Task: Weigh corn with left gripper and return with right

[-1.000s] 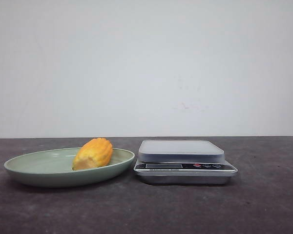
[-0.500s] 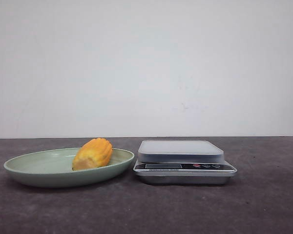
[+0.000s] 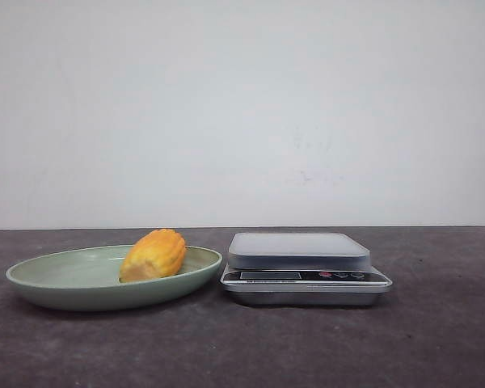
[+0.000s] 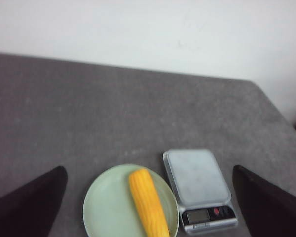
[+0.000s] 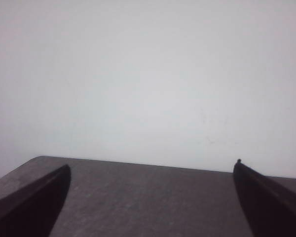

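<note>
- The dark grey worktop (image 3: 436, 339) fills the lower third of the front view, with a plain white wall (image 3: 242, 113) above it.
- A shallow pale green plate (image 3: 56, 279) sits at lower left of the front view; in the left wrist view it lies at bottom centre.
- A silver kitchen scale (image 3: 305, 268) stands just beside the plate's right rim at the centre of the front view, its flat platform bare, its display and small buttons facing the camera.
- The corn (image 3: 153, 255) lies on its side in the plate, toward the plate's right half in the front view; in the left wrist view it runs lengthwise across the plate's middle.
- The left pincer (image 4: 148, 207) hangs high above plate and scale, looking down on both; its two dark fingers (image 4: 27, 202) show at the lower corners of the frame, spread wide apart with nothing between them.
- The right pincer (image 5: 150, 202) is held level, pointing at the wall over the bare worktop; its fingers (image 5: 271, 202) also stand wide apart and hold nothing.
</note>
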You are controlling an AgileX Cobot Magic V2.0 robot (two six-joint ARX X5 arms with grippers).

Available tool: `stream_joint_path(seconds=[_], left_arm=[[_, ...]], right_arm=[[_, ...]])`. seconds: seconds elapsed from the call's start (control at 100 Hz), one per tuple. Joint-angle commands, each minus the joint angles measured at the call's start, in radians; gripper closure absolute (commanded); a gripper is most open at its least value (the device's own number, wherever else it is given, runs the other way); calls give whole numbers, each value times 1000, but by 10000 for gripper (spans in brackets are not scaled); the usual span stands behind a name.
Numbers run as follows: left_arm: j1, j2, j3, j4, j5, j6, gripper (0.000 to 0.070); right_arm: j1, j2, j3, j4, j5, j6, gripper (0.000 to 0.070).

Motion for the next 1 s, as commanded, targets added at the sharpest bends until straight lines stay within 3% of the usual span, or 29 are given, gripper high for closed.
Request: stream_joint_path(seconds=[0.0,0.36,0.64,0.99], left_arm=[[-8,24,18,-10,4,-17,0],[-134,258,16,-20,7,-91,0],[-244,560,16,78,-5,-92,0],[-291,909,16,136,-5,-105,0]], right_arm=[[0,4,16,0,-3,19,14],[0,26,16,-42,-3,19,15],[16,52,15,-86,-2,19,16],[21,56,15,-110,-2,14,16]])
